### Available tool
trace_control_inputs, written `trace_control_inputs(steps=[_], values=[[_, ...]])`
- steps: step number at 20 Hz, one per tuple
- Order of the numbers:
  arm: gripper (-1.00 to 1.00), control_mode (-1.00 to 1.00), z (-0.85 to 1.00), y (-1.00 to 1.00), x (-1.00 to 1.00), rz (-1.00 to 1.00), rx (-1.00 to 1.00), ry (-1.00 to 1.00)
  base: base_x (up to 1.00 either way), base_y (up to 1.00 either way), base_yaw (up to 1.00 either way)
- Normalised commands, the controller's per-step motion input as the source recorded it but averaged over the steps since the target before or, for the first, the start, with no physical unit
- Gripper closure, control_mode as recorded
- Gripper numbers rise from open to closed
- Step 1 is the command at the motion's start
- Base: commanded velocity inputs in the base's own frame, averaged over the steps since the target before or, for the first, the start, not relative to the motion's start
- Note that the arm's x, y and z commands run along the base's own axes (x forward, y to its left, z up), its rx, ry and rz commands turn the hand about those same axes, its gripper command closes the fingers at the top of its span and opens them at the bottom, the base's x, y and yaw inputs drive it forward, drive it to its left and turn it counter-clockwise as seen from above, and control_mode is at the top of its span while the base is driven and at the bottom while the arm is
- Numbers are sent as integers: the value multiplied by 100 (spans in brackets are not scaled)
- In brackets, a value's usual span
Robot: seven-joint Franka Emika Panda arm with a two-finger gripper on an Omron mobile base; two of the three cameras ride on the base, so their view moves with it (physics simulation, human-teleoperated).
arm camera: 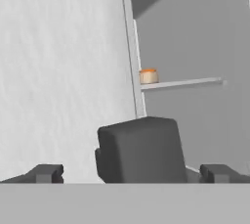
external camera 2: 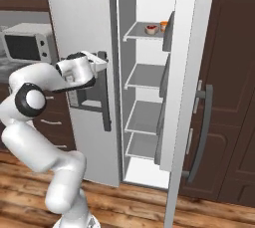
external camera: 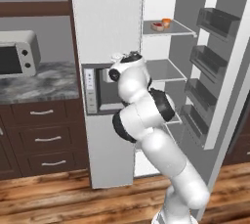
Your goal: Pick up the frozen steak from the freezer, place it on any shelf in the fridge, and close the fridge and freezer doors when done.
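Note:
The freezer door (external camera: 105, 17) (external camera 2: 79, 18), white with a grey dispenser recess (external camera: 97, 91), stands across the freezer and hides its inside. My gripper (external camera 2: 102, 65) (arm camera: 133, 173) is open at this door's dark bar handle (external camera 2: 105, 107) (arm camera: 140, 149), which stands between the two fingertips (arm camera: 46, 173) with a gap on each side. The fridge (external camera: 166, 69) (external camera 2: 144, 75) is open, and its door (external camera: 229, 71) (external camera 2: 182, 72) is swung out to the right. On its top shelf lies a small pale and red item (external camera: 157, 25) (external camera 2: 151, 29), possibly the steak, beside an orange-lidded jar (external camera: 166, 21) (arm camera: 148, 75).
A microwave (external camera: 17, 52) sits on a marble counter (external camera: 49, 78) left of the unit, above dark wooden drawers (external camera: 41, 137). The open fridge door carries dark bins (external camera: 217, 20) and a grey handle (external camera 2: 203, 122). Dark tall cabinets (external camera 2: 234, 72) stand to the right.

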Motion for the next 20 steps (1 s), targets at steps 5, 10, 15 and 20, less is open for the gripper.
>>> trace_control_inputs(steps=[5, 10, 15, 20], values=[[-100, -100, 1, -1, 55, 0, 1, 3, 0, 0, 0], [-100, -100, 70, 1, -38, 0, 3, 3, 0, 0, 0], [-100, -100, 100, 3, 7, -1, 0, -11, 0, 0, 0], [-100, -100, 100, 0, 14, -2, 0, -16, 0, 0, 0]])
